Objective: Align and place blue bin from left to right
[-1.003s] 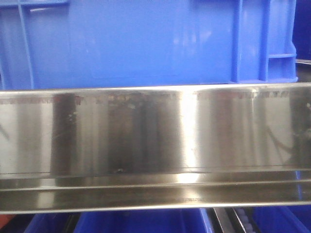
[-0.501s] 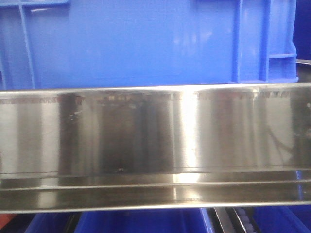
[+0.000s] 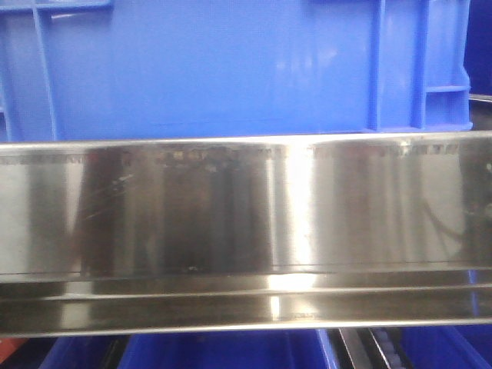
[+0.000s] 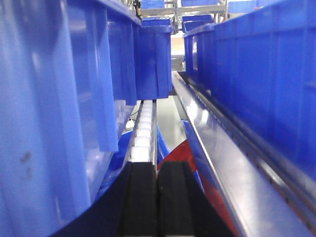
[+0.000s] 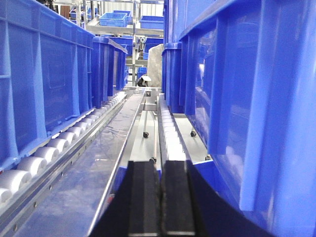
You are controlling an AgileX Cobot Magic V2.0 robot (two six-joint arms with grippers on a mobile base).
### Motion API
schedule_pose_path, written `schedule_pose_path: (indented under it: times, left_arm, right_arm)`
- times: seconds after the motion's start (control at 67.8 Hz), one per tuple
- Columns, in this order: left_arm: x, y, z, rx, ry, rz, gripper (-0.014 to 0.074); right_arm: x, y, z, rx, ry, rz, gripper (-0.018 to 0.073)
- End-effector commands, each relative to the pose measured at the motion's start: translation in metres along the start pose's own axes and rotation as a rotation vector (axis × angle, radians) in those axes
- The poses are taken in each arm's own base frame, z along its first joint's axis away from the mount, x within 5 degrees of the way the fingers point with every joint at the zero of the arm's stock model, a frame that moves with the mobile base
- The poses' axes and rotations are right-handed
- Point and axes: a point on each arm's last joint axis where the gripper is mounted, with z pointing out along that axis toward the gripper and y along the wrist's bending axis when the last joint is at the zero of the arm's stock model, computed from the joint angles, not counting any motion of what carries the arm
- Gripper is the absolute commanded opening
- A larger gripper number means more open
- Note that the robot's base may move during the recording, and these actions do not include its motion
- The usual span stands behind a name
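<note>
Blue bin (image 3: 215, 69) behind steel rail (image 3: 246, 223), no readable writing; left tool (image 4: 158, 197), right tool (image 5: 161, 197) pressed together, empty.

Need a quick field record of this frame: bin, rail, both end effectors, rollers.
bin: blue bin fills the top of the front view, standing behind the steel rail
bin ribs: raised vertical ribs near its right corner
below rail: more blue crate rims, partly seen
left end effector: shut, holding nothing, a blue crate wall close on its left
right end effector: shut, holding nothing, a blue crate wall close on its right
rollers: white rollers run under the crates
</note>
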Motion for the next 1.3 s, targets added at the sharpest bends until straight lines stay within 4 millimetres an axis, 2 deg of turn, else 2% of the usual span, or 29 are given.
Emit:
schedule_pose_path:
  times: [0.0,0.162,0.221,0.324,1.283]
  left_arm:
    - [0.001,0.000,0.001,0.002,-0.044,0.010,-0.0111]
    - [0.010,-0.002,0.004,0.031,-0.133,-0.087,-0.0111]
    - [0.008,-0.003,0.004,0.046,-0.163,-0.091,-0.0111]
    - [0.015,-0.006,0.004,0.089,-0.083,-0.097,-0.0111]
    - [0.016,-0.004,0.005,0.062,-0.073,-0.096,-0.0111]
  right_arm:
    - [-0.002,0.000,0.000,0.007,-0.020,0.004,-0.0163]
    - [-0.002,0.000,0.000,0.007,-0.020,0.004,-0.0163]
    - [-0.002,0.000,0.000,0.007,-0.020,0.004,-0.0163]
    - [-0.002,0.000,0.000,0.007,-0.020,0.004,-0.0163]
    - [-0.002,0.000,0.000,0.007,-0.020,0.004,-0.0163]
